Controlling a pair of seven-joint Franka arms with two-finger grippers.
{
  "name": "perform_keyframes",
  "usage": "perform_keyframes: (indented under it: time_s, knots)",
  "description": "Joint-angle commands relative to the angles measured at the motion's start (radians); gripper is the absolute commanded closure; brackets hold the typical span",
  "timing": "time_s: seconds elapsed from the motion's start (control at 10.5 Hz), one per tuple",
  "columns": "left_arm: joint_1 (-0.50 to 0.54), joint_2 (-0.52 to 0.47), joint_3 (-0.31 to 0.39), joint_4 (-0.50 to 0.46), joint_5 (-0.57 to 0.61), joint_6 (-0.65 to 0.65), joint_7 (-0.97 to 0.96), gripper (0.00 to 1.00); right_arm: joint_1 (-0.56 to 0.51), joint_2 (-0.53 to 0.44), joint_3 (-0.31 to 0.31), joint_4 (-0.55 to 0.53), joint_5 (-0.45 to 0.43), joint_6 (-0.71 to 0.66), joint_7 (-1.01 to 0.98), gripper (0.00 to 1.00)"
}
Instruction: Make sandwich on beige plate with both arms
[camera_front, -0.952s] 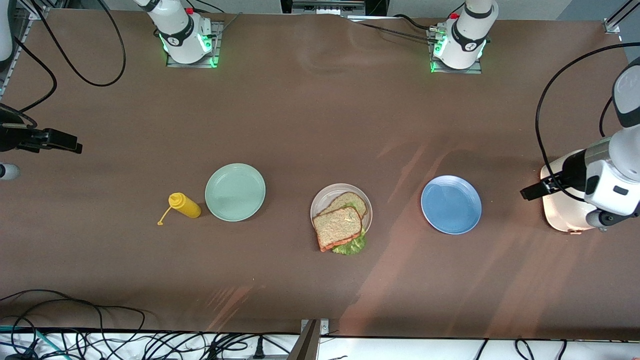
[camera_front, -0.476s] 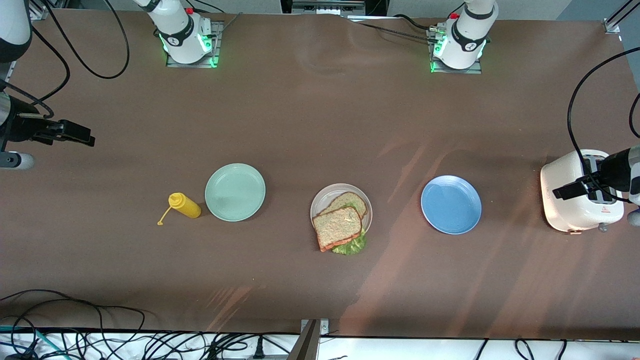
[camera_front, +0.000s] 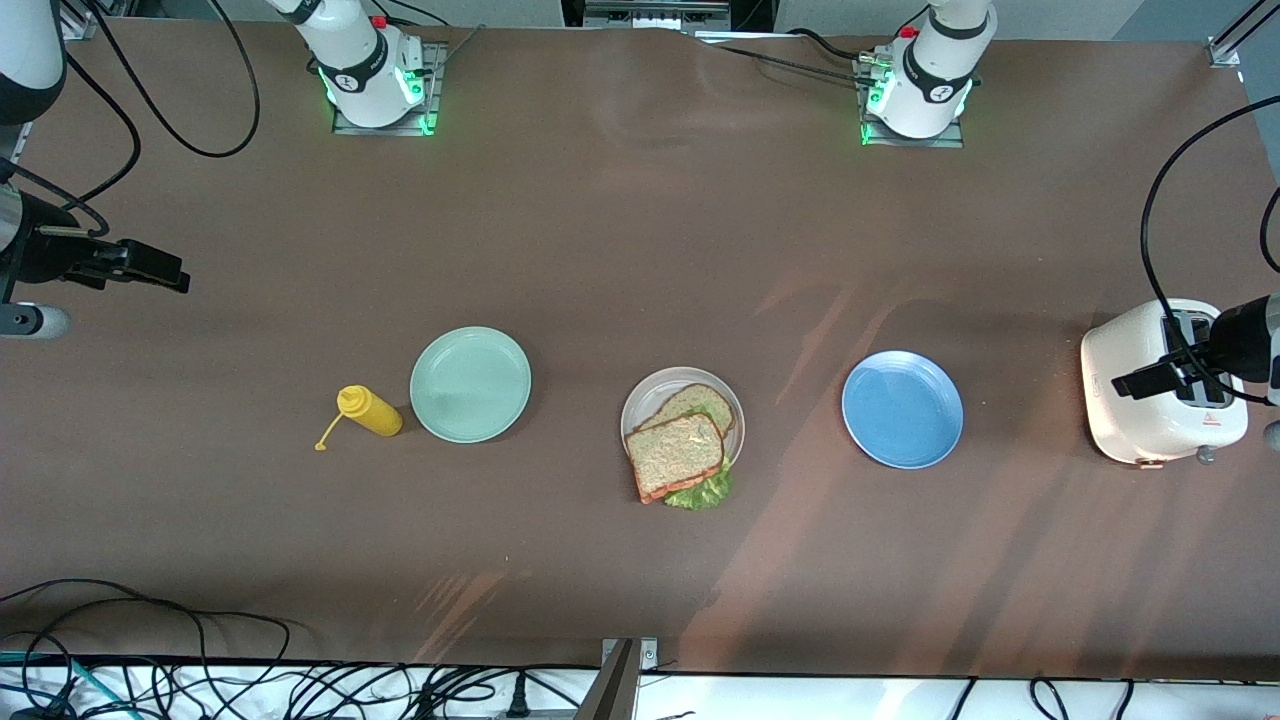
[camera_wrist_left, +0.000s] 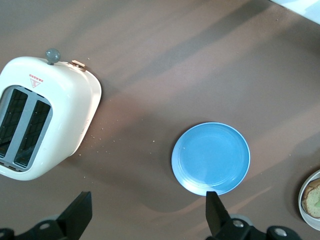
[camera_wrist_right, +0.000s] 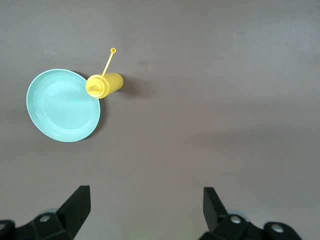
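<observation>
While both arms hang raised at the two ends of the brown table (camera_front: 600, 250), the table's contents lie in one row across its middle.

Item one: the sandwich (camera_front: 676, 452), brown wholegrain toast with ruffled green lettuce (camera_front: 702, 490) showing at the edge nearer the front camera. The top slice sits askew, so part of the lower slice shows. It rests on the beige plate (camera_front: 640, 402) and overhangs the rim on the camera side.

Item two: a mint-green plate (camera_front: 470, 384), bare, toward the right arm's end, well apart from the beige plate.

Item three: a yellow squeeze bottle (camera_front: 370, 411), standing upright just beside the mint-green plate, its tethered cap sticking out to the side.

Item four: a blue plate (camera_front: 902, 408), bare, toward the left arm's end.

Item five: a white two-slot toaster (camera_front: 1140, 410) at the left arm's end of the table.

Left gripper (camera_wrist_left: 148, 215): fingers spread apart, nothing between them, up in the air over the toaster and the table beside it.

Right gripper (camera_wrist_right: 146, 207): fingers spread apart, nothing between them, up in the air over bare table at the right arm's end.
</observation>
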Motion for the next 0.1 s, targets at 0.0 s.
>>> perform_keyframes:
  time_s: [0.0]
  knots:
    - [0.013, -0.026, -0.013, -0.020, 0.009, -0.014, 0.020, 0.00, 0.002, -0.032, 0.003, -0.037, -0.016, 0.010, 0.020, 0.00]
